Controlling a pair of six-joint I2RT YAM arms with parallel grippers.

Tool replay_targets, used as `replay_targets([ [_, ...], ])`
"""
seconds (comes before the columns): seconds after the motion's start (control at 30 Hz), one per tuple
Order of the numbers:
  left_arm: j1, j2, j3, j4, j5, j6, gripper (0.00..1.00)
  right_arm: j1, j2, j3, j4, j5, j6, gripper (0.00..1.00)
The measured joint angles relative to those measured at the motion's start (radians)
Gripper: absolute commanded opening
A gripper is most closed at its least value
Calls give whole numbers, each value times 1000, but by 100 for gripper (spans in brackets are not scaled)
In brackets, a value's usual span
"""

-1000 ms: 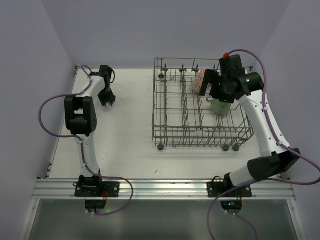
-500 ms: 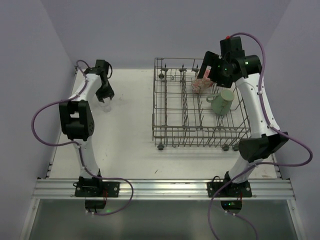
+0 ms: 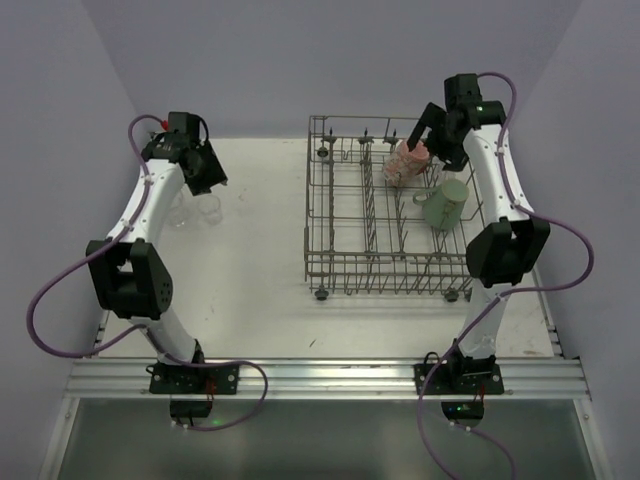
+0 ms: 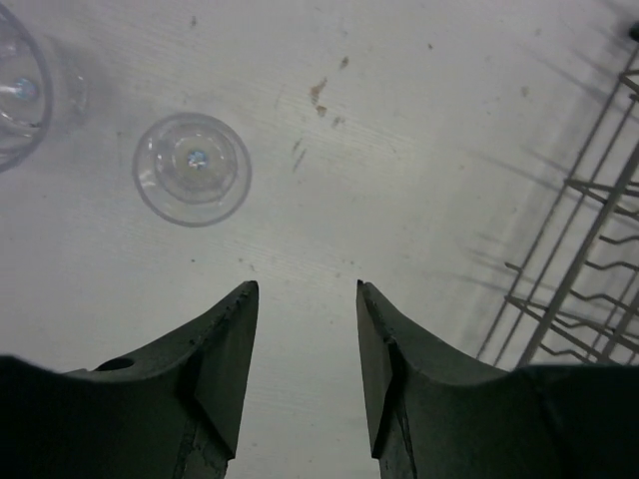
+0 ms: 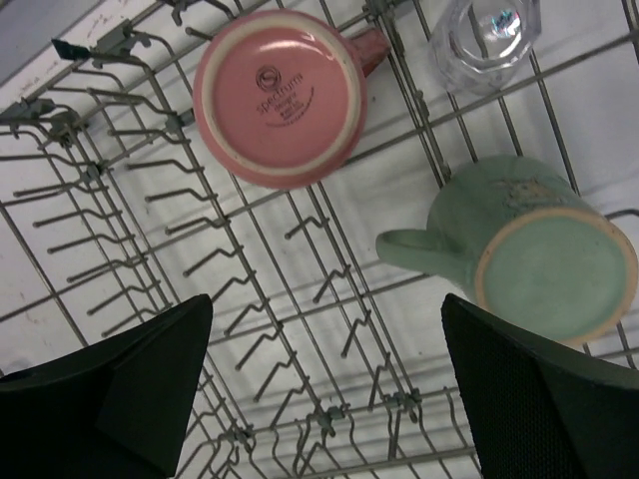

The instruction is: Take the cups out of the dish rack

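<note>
Parted and holding nothing, the left gripper [image 4: 305, 289] is held above the counter [image 3: 250, 260] near its far left corner, the left arm [image 3: 145, 215] being raised and stretched along the left edge. Just beyond its fingers a clear tumbler [image 4: 192, 168] is seen from above, standing on the counter, while a second tumbler [image 4: 12, 90] beside it is cut off by the frame of the left wrist view. The right gripper [image 5: 324, 309] is spread wide, clamped on nothing, and held over the far right part of the dish rack [image 3: 400, 270], with the right arm [image 3: 505, 200] reared up steeply. Below it, inside the rack, a pink cup [image 5: 280, 95] is set base up, and a mint-green mug [image 5: 519, 249] is tilted with its base towards the camera and its handle towards the rack's middle. A third tumbler [image 5: 489, 35] stands past them towards the far edge, cut off in the right wrist view and hard to make out from above. The rack fills the right half of the counter, close to the right edge. A broad stretch of white surface lies between it and the 2 tumblers.
</note>
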Motion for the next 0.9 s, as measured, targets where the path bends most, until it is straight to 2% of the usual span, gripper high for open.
replay_targets([
  [0.2, -1, -125, -145, 105, 158, 11, 55, -3, 84, 37, 82, -9, -4, 99],
  [0.4, -1, -238, -225, 177, 242, 27, 56, -2, 137, 58, 170, -33, -12, 99],
  [0.53, -1, -282, -244, 206, 274, 32, 62, -2, 168, 83, 204, -55, -11, 99],
  [0.9, -1, -289, -262, 236, 301, 43, 65, -2, 238, 83, 208, -45, -8, 99],
])
